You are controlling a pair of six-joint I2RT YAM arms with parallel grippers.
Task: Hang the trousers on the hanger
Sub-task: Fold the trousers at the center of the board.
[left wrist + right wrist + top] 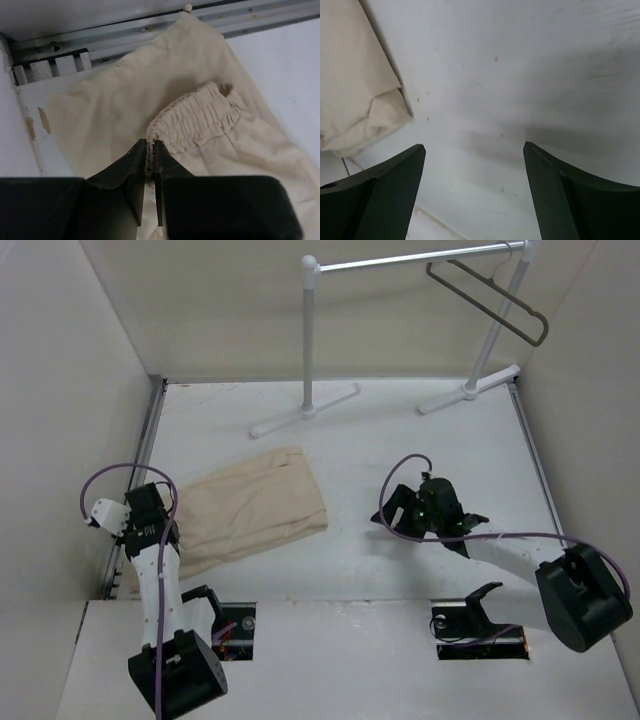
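Observation:
The beige trousers lie folded on the white table, left of centre. My left gripper is at their near-left end, shut on the gathered elastic waistband; the cloth is pinched between the jaws at the gripper. My right gripper is open and empty, low over bare table just right of the trousers, whose folded corner shows at the left of its wrist view; the gripper has nothing between its fingers. The dark hanger hangs on the white rack at the back right.
The white tubular garment rack stands at the back of the table with two flat feet. A metal rail runs along the table's left edge, close to the trousers. White walls enclose the table on three sides.

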